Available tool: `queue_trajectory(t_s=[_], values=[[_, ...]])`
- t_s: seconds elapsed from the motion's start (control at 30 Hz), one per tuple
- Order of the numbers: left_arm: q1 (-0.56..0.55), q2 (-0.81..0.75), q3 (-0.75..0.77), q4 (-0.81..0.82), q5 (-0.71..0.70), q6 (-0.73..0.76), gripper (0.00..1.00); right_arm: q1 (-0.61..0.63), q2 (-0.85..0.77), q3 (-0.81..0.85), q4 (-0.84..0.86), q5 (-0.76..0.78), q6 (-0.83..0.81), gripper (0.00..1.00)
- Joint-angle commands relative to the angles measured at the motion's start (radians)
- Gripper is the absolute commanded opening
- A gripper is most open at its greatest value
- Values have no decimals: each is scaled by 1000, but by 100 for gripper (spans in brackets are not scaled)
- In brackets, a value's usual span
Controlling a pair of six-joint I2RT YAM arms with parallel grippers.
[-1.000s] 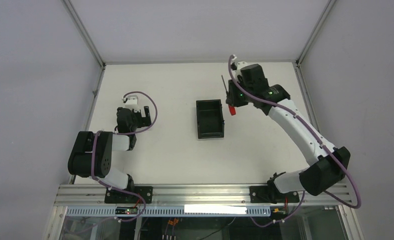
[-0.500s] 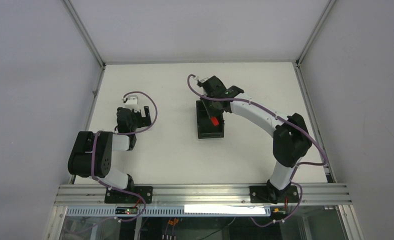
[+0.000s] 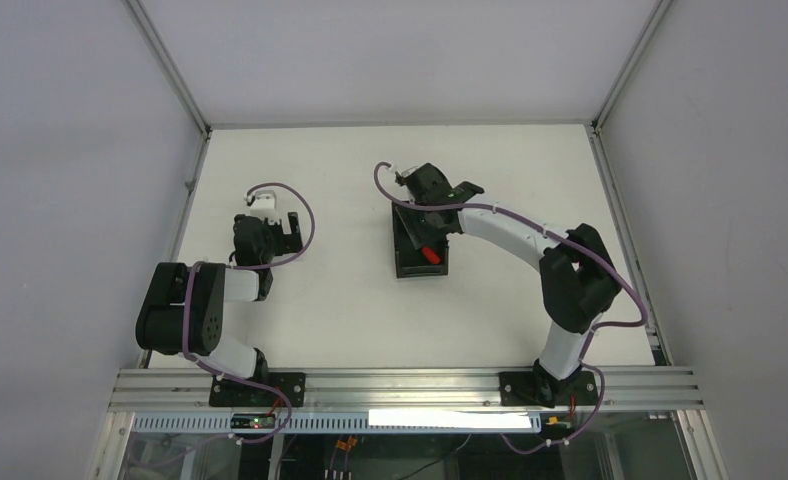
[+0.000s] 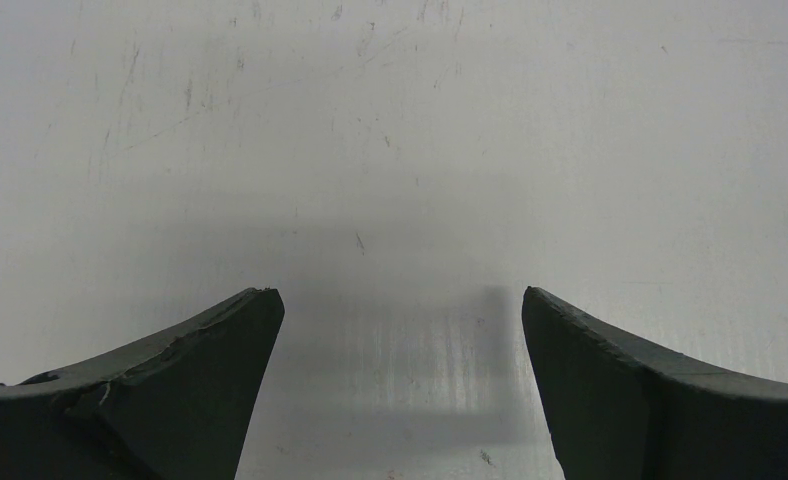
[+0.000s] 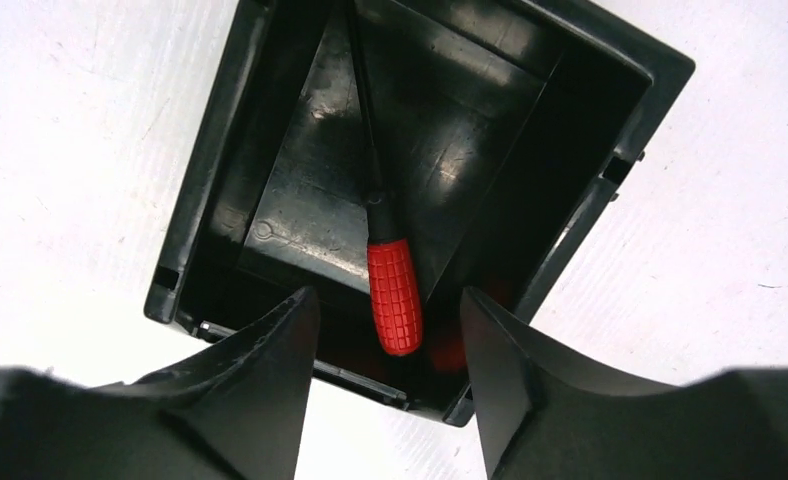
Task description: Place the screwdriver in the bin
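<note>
The screwdriver (image 5: 394, 295), red handle and thin black shaft, lies slanted inside the black bin (image 5: 215, 170), its handle against the near wall. My right gripper (image 5: 386, 292) hovers just above the bin's near end, open, with gaps between both fingers and the handle. From above, the red handle of the screwdriver (image 3: 429, 255) shows in the near part of the bin (image 3: 399, 264), below the right gripper (image 3: 421, 222). My left gripper (image 4: 400, 292) is open over bare table, holding nothing, and the left gripper (image 3: 290, 226) sits far to the left of the bin.
White table (image 3: 330, 300) with metal frame posts at its back corners and walls on the left and right. The right arm (image 3: 530, 240) arches across from its base to the bin.
The right arm swung left from beside the bin to over it, carrying the screwdriver. Its jaws have opened and the screwdriver now lies in the bin. The left arm stayed still.
</note>
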Motion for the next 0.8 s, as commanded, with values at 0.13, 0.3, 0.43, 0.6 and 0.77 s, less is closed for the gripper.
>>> queue_trajectory(t_s=[0.13,0.3,0.43,0.6,0.77], values=[[5,-24,-2,27,15,-2,99,10,-97,71,32,22,25,67],[5,-25,-2,27,15,-2,99,-46,-162,78,-29,170,111,93],[5,-24,-2,27,16,-2,99,-207,-244,-22,-31,147,181,99],[6,-24,-2,27,15,-2,99,-487,-351,-180,59,20,189,99],[5,-25,-2,27,15,-2,99,-655,-384,-228,53,51,165,99]])
